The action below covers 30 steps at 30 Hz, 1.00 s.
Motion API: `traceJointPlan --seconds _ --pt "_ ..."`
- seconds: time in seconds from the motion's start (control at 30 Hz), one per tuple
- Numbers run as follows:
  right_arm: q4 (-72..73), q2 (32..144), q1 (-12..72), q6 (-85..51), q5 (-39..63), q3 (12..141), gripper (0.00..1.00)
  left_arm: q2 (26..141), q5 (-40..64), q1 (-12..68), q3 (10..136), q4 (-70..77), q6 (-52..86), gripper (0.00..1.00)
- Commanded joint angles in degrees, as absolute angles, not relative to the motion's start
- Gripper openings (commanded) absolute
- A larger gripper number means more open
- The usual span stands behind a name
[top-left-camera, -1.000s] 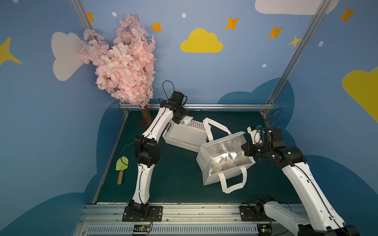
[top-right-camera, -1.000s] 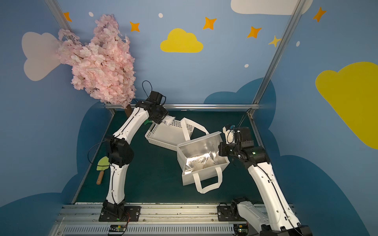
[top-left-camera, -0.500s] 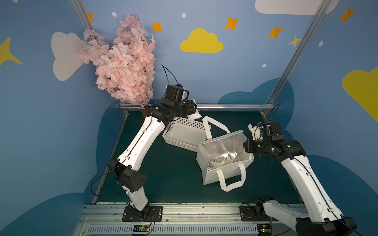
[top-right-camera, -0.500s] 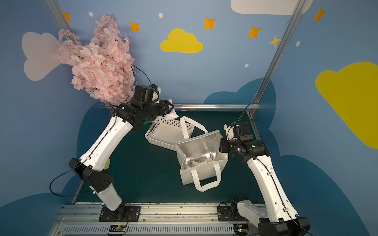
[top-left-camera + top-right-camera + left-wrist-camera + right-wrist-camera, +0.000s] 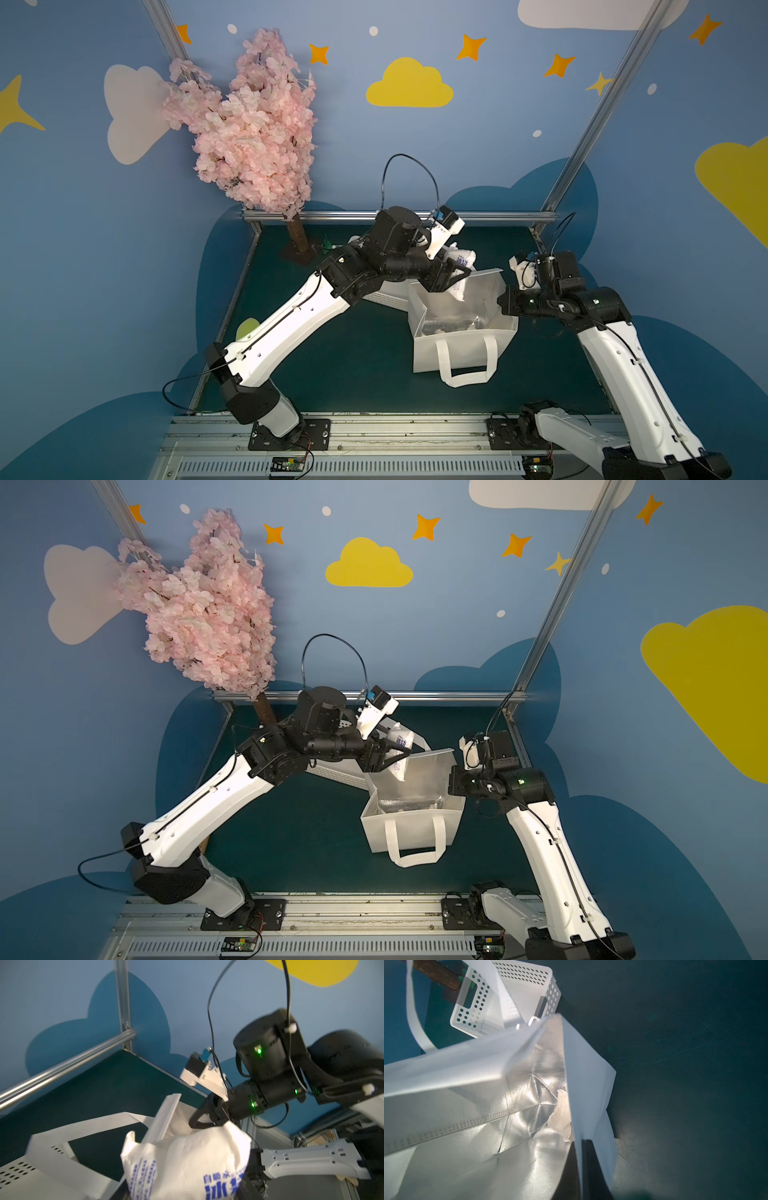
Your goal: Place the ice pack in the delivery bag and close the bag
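The ice pack [image 5: 460, 266] [image 5: 402, 750] is a white pouch with blue print. My left gripper [image 5: 451, 277] [image 5: 388, 757] is shut on it and holds it in the air at the far left corner of the delivery bag's mouth. In the left wrist view the ice pack [image 5: 187, 1161] fills the foreground and hides the fingertips. The delivery bag [image 5: 461, 351] [image 5: 411, 831] [image 5: 446, 1076] stands open, silver lining showing. My right gripper [image 5: 505, 301] [image 5: 453, 781] [image 5: 578, 1167] is shut on the bag's right side wall near the rim.
A white perforated basket [image 5: 384, 298] [image 5: 332, 773] [image 5: 512, 1001] lies behind the bag, under my left arm. A crumpled white item [image 5: 560, 1115] lies in the bag's bottom. The pink blossom tree [image 5: 253, 124] stands at the back left. A green-and-yellow toy [image 5: 247, 328] lies at the left edge.
My left arm has lifted the ice pack out of the basket and swung it right, to the bag's mouth. The right arm has shifted slightly, still gripping the bag, which has turned a little.
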State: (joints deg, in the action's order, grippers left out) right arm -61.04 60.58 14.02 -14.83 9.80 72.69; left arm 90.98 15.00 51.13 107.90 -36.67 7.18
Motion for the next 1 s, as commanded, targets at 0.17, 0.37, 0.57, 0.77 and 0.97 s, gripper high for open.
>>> traceJointPlan --seconds 0.17,0.37,0.57,0.77,0.97 --pt "-61.3 56.3 14.0 -15.0 14.6 71.4 0.02 99.8 18.5 54.3 107.4 -40.6 -7.9 0.41" --pt "-61.2 55.7 14.0 -14.0 14.7 70.5 0.03 108.3 14.0 57.8 110.8 -47.8 -15.0 0.42" --pt "-60.5 55.9 14.0 -13.6 15.5 70.0 0.02 112.6 9.2 59.8 110.3 -48.9 -15.9 0.57" --pt "-59.5 56.1 13.9 -13.5 15.6 68.7 0.03 112.0 8.1 59.8 112.4 -50.2 -13.1 0.75" --pt "-59.4 56.6 13.9 -12.7 14.5 68.7 0.03 107.1 6.2 59.8 113.9 -49.9 -9.7 0.86"
